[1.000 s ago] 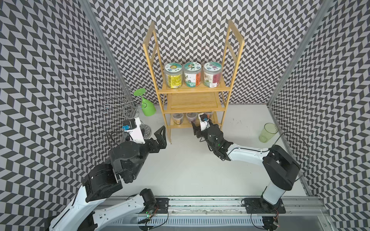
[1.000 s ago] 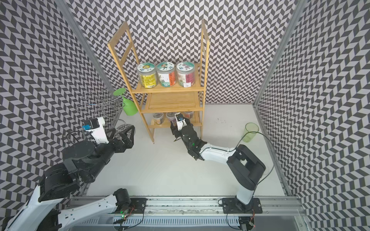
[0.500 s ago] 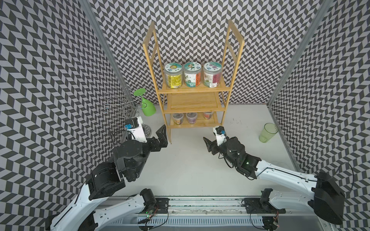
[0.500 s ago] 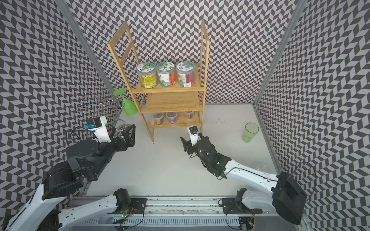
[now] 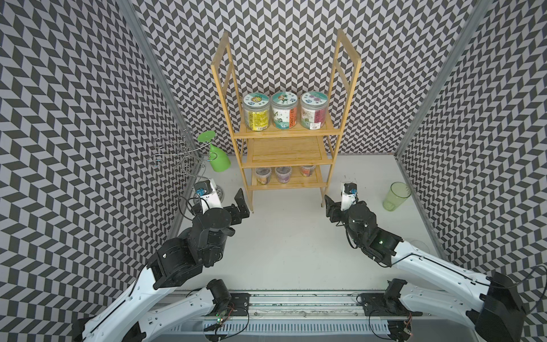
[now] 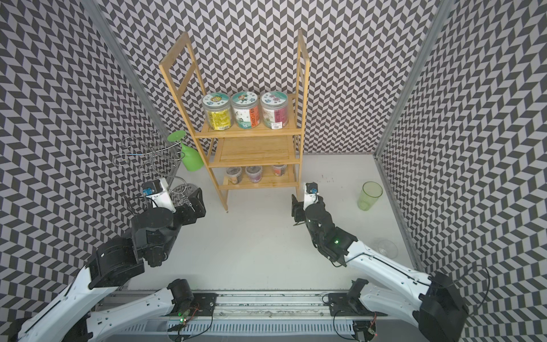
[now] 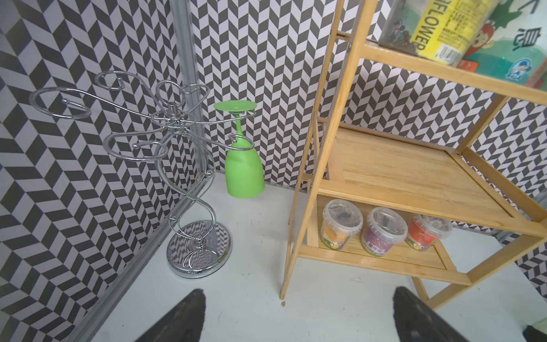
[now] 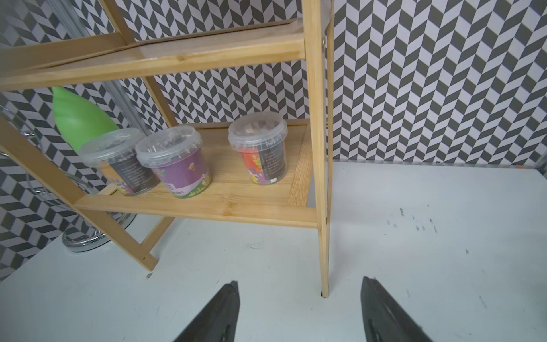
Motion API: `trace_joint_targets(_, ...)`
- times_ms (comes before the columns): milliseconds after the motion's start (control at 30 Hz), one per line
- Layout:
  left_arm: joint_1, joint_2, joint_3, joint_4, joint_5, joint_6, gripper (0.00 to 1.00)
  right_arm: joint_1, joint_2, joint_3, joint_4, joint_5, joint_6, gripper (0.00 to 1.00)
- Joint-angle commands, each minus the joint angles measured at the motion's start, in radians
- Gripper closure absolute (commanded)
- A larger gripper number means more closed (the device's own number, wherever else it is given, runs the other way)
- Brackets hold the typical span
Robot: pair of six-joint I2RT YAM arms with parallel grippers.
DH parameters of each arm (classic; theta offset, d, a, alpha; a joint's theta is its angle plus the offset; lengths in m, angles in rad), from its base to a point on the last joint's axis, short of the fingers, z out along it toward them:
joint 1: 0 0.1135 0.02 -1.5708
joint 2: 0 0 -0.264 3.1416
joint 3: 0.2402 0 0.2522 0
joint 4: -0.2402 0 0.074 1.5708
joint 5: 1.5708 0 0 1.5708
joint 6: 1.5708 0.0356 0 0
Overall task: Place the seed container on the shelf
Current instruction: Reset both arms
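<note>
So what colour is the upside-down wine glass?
Green wine glass, clearest in left wrist view.

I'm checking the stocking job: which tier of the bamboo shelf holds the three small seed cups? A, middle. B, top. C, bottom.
C: the small seed cups stand on the bottom tier of the shelf; the big jars sit on the top tier.

Chevron walls — black and white — close three sides around a white floor, lightly scuffed; metal posts stand at the back corners.
</note>
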Motion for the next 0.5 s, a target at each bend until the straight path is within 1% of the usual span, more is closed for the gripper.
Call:
trace_joint_targets(0, 0.007, -0.005, 0.008, -0.011, -0.013, -0.039, 0.00, -0.006, 0.050, 0.059, 0.094, -0.059, -0.070, 0.33)
trace_joint_targets(67, 0.007, -0.006, 0.011, -0.017, -0.011, -0.051, 0.01, -0.005, 0.078, 0.071, 0.128, -0.101, -0.101, 0.33)
trace_joint_targets(233, 0.008, -0.007, 0.010, -0.052, -0.019, -0.092, 0.01, -0.004, 0.150, 0.086, 0.202, -0.163, -0.123, 0.34)
trace_joint_targets(333, 0.007, -0.007, 0.015, -0.083, -0.019, -0.125, 0.02, 0.007, 0.201, 0.113, 0.225, -0.200, -0.117, 0.38)
trace_joint_targets(467, 0.008, -0.008, 0.023, -0.111, -0.018, -0.150, 0.04, 0.051, 0.280, 0.166, 0.251, -0.225, -0.112, 0.46)
